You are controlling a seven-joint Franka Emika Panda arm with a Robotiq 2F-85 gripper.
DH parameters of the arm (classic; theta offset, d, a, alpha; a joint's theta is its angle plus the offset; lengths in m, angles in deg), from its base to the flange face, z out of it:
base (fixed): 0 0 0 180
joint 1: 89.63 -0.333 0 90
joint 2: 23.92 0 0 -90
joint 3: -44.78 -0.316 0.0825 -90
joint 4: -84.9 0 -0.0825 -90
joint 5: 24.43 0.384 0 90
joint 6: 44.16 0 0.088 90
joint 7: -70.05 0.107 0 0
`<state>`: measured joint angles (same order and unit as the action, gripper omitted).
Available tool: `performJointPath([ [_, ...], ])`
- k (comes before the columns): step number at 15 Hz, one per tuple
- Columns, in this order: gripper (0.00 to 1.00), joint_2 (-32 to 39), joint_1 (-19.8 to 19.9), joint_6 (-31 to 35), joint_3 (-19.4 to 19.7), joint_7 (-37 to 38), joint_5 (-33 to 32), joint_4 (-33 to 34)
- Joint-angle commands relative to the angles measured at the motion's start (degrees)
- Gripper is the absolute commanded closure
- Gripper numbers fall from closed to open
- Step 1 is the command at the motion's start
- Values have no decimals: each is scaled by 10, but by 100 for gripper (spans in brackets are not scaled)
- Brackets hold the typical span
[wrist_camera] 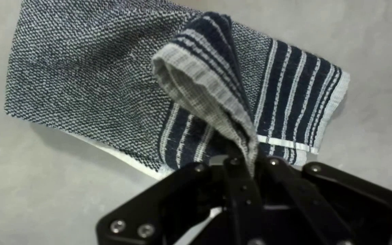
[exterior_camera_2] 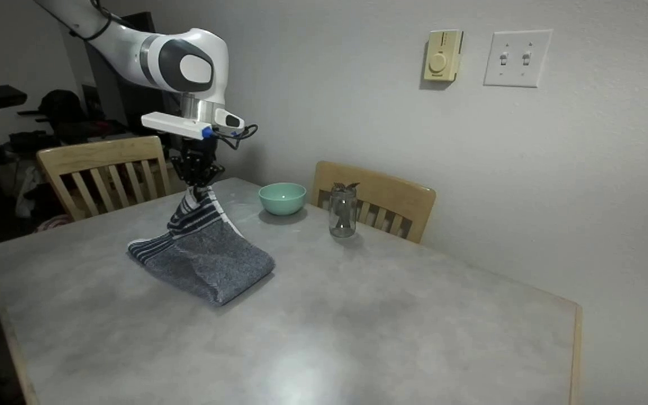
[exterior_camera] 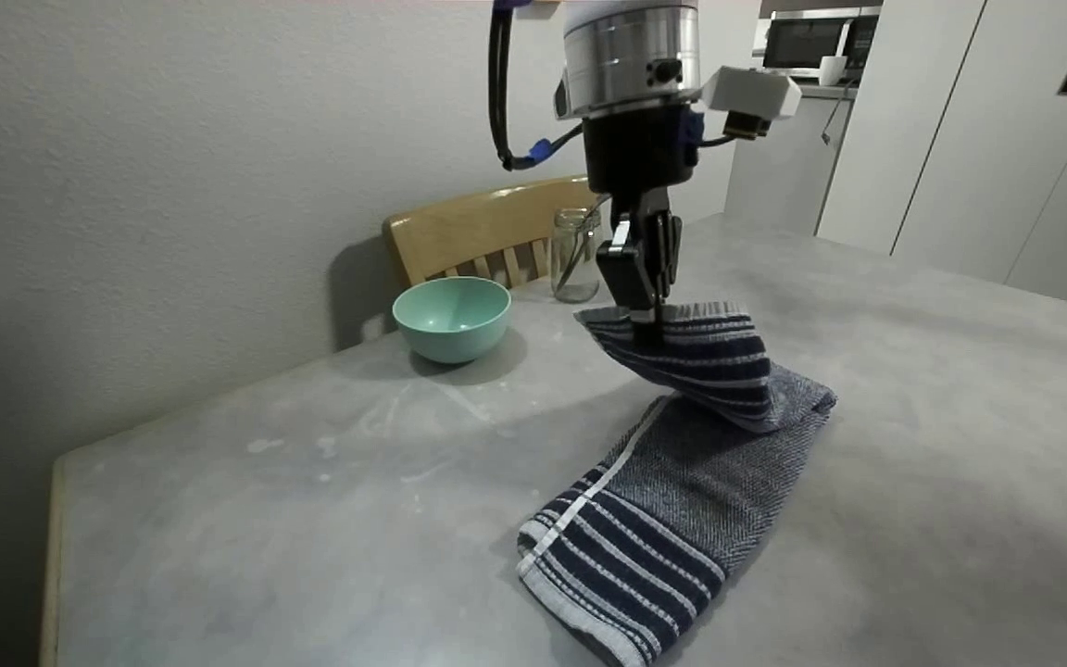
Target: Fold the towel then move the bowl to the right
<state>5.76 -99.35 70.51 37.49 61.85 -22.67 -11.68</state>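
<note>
Assessed a crooked or collapsed fold as the chief hazard, owing to a narrow pinch at one spot: found the black, two-fingered pincer (exterior_camera: pixel 647 329) clenched on the lifted end of a long, grey, navy-and-white-striped terry towel (exterior_camera: pixel 728 482), with the rest of that end's width curling free. Considered displacement of the lower layers across the mottled grey table (exterior_camera: pixel 293 537) possible through a low or hasty pull. Rated premature release as a further risk, for probable bunching instead of a flat lay. Expected difficulty afterwards with the small, round, glossy mint-green bowl (exterior_camera: pixel 452 320), upright on the table, on account of a slick-looking surface and of a clear glass jar (exterior_camera_2: pixel 342 219) nearby, a possible obstacle to any rightward move. As to appearance, located the towel on the table, near the bowl yet apart from it, only partly folded. Noted a coarse, speckled weave across the grey body, with rumples beside the lifted part. In the wrist view, observed the pale hem of that part curled into an open cone, narrowing toward the pincer. Saw the other striped end lying flat, with a thin strip of under-layer projecting past a straight white side border; recorded imperfect alignment there.
</note>
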Motion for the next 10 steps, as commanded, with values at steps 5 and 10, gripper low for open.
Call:
performJointPath([
  [5,98,7,13,-33,-19,-42,18,9],
  [10,98,29,2,-16,-24,-41,22,21],
])
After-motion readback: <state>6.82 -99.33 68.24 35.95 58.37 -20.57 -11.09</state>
